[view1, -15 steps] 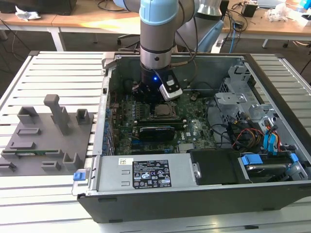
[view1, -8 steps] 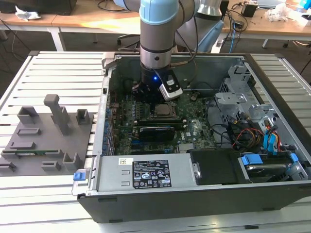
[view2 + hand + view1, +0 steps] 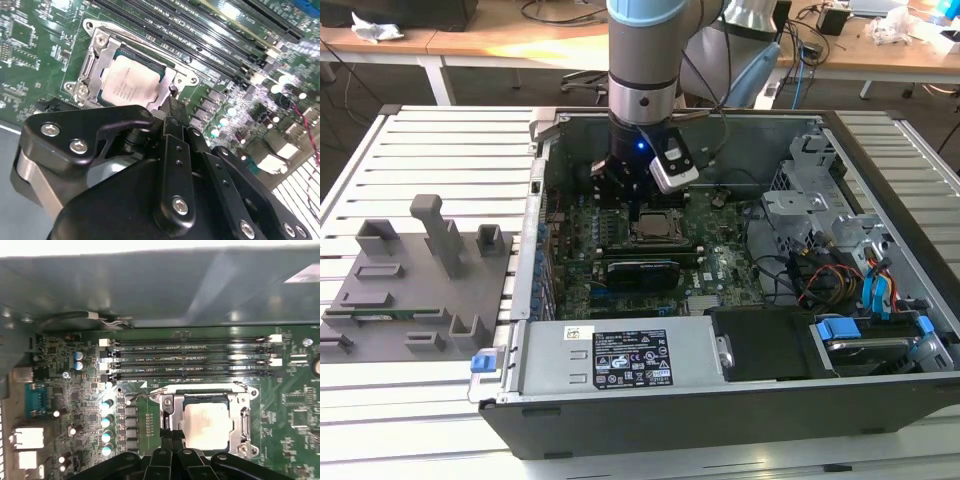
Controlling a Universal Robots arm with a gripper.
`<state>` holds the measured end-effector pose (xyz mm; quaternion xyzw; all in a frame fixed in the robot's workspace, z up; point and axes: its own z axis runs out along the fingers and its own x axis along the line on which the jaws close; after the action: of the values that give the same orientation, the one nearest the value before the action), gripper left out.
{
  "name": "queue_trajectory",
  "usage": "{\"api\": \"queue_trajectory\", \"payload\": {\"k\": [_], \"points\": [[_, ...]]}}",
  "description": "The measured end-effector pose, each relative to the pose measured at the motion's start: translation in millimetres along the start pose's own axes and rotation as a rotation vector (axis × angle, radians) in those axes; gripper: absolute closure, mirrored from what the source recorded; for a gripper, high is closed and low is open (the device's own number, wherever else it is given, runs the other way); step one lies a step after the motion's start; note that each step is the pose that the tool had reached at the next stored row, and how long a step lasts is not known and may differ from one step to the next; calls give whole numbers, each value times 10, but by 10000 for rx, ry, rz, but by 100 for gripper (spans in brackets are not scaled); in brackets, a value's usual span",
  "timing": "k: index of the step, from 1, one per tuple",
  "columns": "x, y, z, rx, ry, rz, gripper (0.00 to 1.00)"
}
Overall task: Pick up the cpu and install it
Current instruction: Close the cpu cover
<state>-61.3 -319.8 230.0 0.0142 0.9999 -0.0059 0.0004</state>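
Note:
The cpu (image 3: 655, 228) lies flat inside the metal socket frame (image 3: 169, 405) on the green motherboard, its silver top facing up. Both wrist views show it, cpu (image 3: 131, 80) and cpu (image 3: 207, 426), with nothing on top of it. My gripper (image 3: 625, 203) hangs inside the open computer case, just above the board. In both wrist views its black fingers meet at the socket's edge beside the chip, gripper (image 3: 172, 107) and gripper (image 3: 173, 437). It is shut and I see nothing between the fingertips.
Several long memory slots (image 3: 195, 357) run beside the socket, with the case wall (image 3: 150, 290) behind them. A black card (image 3: 640, 270), the power supply (image 3: 620, 360) and a drive cage with cables (image 3: 840, 260) crowd the case. A grey fixture plate (image 3: 420, 270) sits at the exterior view's left.

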Motion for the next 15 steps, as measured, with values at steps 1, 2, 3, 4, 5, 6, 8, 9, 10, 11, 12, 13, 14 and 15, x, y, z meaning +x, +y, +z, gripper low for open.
{"api": "queue_trajectory", "payload": {"k": [1,2,3,4,5,6,8,9,10,11,12,13,14,15], "points": [[0,0,-32,-1,-10,-1,89],[0,0,-34,-2,-13,0,89],[1,0,-34,-2,-14,1,89],[1,0,-35,-2,-14,1,89],[1,0,-35,-1,-14,1,89],[0,0,-35,-1,-14,1,89],[-16,0,-36,3,-13,2,89],[-58,1,-35,0,-14,2,89],[-94,2,-35,0,-13,0,89],[-111,3,-35,0,-13,0,89],[-136,4,-35,-1,-14,1,89],[-172,5,-35,0,-14,2,89],[-202,5,-35,0,-13,1,89],[-219,6,-35,0,-14,0,89]]}}
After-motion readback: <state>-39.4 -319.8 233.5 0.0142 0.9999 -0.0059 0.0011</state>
